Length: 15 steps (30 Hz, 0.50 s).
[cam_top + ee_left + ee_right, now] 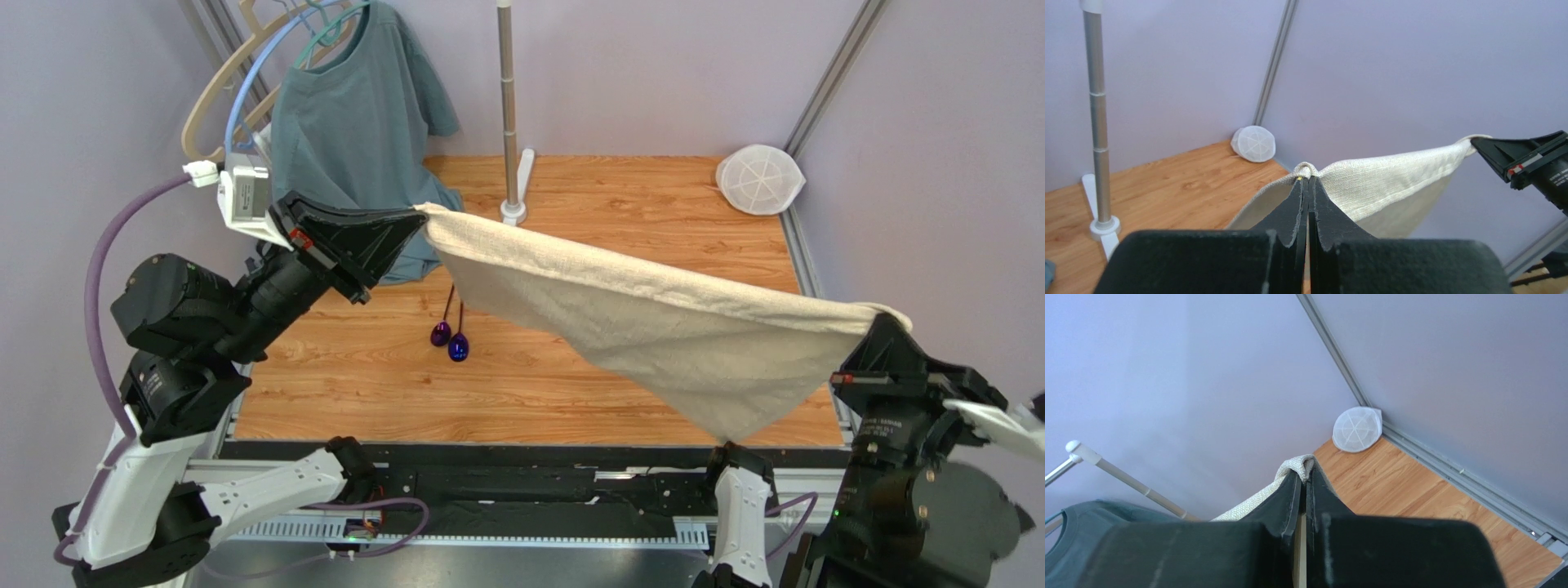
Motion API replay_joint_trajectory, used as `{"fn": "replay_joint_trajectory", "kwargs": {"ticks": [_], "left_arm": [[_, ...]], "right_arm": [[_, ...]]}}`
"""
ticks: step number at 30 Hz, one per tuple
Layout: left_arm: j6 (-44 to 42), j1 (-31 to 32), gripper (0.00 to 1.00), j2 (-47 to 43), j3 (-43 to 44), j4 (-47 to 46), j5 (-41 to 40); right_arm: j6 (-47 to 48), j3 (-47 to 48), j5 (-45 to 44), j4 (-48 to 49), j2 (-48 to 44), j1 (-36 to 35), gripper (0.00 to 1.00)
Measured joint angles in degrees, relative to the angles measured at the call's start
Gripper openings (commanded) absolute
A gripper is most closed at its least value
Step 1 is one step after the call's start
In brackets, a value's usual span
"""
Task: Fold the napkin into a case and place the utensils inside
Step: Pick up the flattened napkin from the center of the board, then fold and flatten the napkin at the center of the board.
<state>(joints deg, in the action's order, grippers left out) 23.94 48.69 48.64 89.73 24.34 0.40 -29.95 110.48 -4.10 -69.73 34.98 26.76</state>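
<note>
Coarse matt woven napkin (650,325), glossy spoons (449,339).

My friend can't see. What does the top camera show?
The left gripper and right gripper hold a beige napkin stretched in the air above a wooden table. Two purple spoons lie on the table by a hanging T-shirt.

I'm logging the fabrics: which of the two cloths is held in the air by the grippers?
The beige napkin, stretched between the left gripper and right gripper; the grey-green T-shirt hangs apart at the back left.
</note>
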Motion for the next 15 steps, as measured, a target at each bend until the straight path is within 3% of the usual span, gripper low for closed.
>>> {"fn": "replay_joint_trajectory", "kwargs": {"ticks": [3, 7, 15], "left_arm": [[-0.81, 0.04, 0.0, 2.16, 1.14, 0.24, -2.01], [-1.51, -2.03, 0.0, 11.67, 1.7, -0.74, -4.72], [-3.41, -11.43, 0.0, 40.02, 1.03, -11.52, -4.7]], "right_arm": [[-0.24, -7.02, 1.88, 1.7, 0.0, -0.04, 0.0], [-0.22, -21.57, 3.76, 6.08, 3.72, -0.09, 0.0], [-0.72, -38.6, 7.15, 27.82, 26.16, -0.17, 0.0]]}}
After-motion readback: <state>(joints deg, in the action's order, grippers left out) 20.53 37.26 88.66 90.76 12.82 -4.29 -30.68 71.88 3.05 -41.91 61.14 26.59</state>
